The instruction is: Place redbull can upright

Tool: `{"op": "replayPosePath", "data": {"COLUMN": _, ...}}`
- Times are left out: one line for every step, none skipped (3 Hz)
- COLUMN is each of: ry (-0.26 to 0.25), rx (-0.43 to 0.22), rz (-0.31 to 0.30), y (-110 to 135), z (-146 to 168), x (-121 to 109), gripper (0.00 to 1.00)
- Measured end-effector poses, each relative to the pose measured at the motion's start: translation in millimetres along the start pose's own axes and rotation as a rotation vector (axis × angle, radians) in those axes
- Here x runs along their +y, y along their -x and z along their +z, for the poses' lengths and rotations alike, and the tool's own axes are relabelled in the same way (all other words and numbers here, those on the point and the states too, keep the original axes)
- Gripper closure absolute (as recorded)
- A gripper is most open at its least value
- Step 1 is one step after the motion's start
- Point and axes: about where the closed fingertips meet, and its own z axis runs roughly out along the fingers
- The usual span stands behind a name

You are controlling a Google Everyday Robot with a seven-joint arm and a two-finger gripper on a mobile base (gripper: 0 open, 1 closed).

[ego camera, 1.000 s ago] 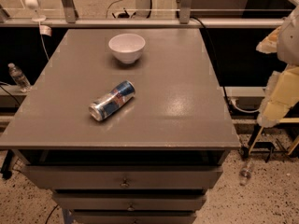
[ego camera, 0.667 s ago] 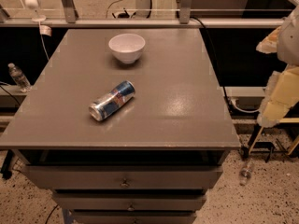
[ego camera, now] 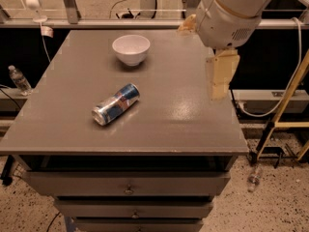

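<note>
The redbull can [ego camera: 116, 104] lies on its side on the grey table [ego camera: 193, 129], left of the middle, with its silver end towards the front left. It has blue and silver panels. My gripper [ego camera: 219, 81] hangs from the white arm [ego camera: 231, 8] over the right part of the table, well to the right of the can and above it. It holds nothing that I can see.
A white bowl [ego camera: 131, 49] stands upright at the back of the table, behind the can. Drawers [ego camera: 128, 185] sit under the front edge. A water bottle [ego camera: 18, 79] stands at the left. A yellow stand [ego camera: 285, 105] is at the right.
My arm has swung in from the right, off the table's side, to over the table's right part. The can and the bowl have not moved.
</note>
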Motion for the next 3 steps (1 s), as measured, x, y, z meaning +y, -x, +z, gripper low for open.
{"op": "replayPosePath", "data": {"ry": -0.004, "rx": 0.001, "rz": 0.012, "y": -0.2, "z": -1.0, "x": 0.0, "gripper": 0.0}}
{"op": "replayPosePath", "data": {"ry": 0.01, "rx": 0.023, "rz": -0.094, "y": 10.5, "z": 2.8, "x": -3.0, "gripper": 0.0}}
{"op": "replayPosePath", "data": {"ry": 0.063, "rx": 0.015, "rz": -0.357, "y": 44.6, "z": 36.9, "x": -27.7, "gripper": 0.0}}
